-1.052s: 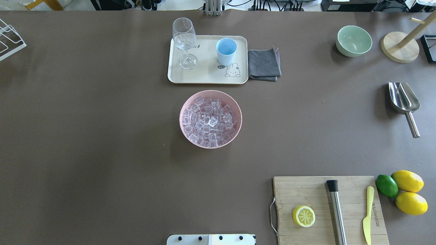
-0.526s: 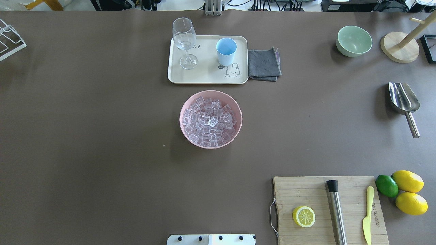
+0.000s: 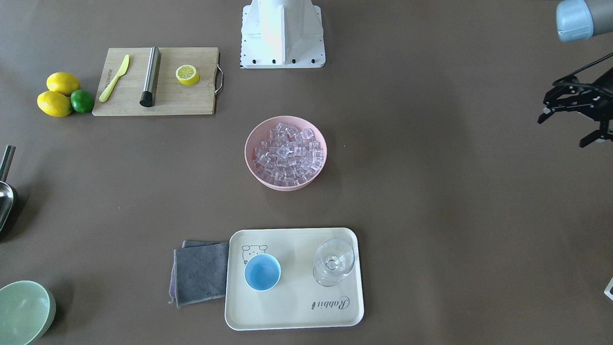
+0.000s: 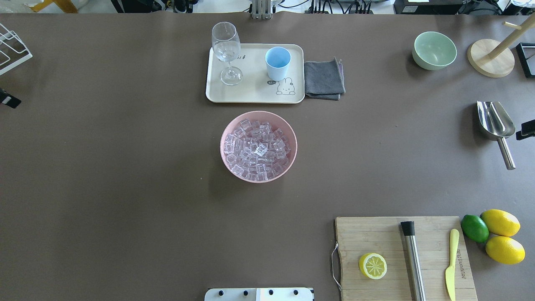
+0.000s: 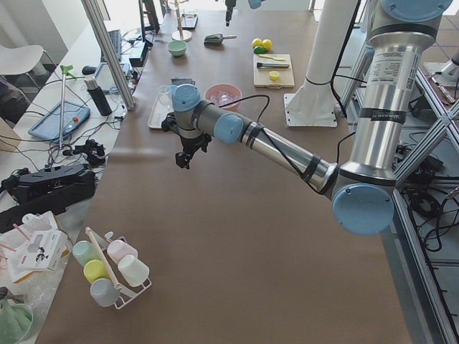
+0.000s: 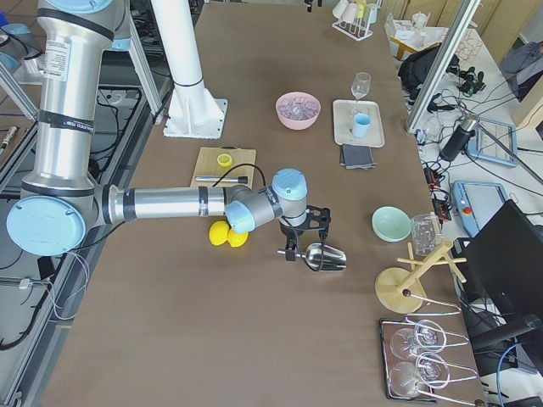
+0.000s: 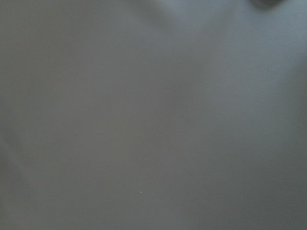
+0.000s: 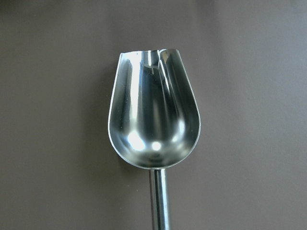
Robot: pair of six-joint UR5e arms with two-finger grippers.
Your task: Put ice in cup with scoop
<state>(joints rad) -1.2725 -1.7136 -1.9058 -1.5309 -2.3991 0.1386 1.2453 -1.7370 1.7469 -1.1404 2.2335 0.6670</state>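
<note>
The right gripper [image 6: 307,239] hovers over the scoop [image 4: 495,122], which lies flat far to the right of the bowl [image 4: 292,136], handle toward the robot. This gripper is open. It should come down mid-handle, jaws across it, so the trough lifts level. The left gripper [image 3: 563,132] hangs open far left of the bowl. Ice [image 4: 257,150] fills the bowl, and the cup [image 4: 277,62] stands just beyond it.

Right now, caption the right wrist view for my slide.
Empty steel scoop lying open side up on the brown table, handle pointing toward the frame's bottom.
</note>
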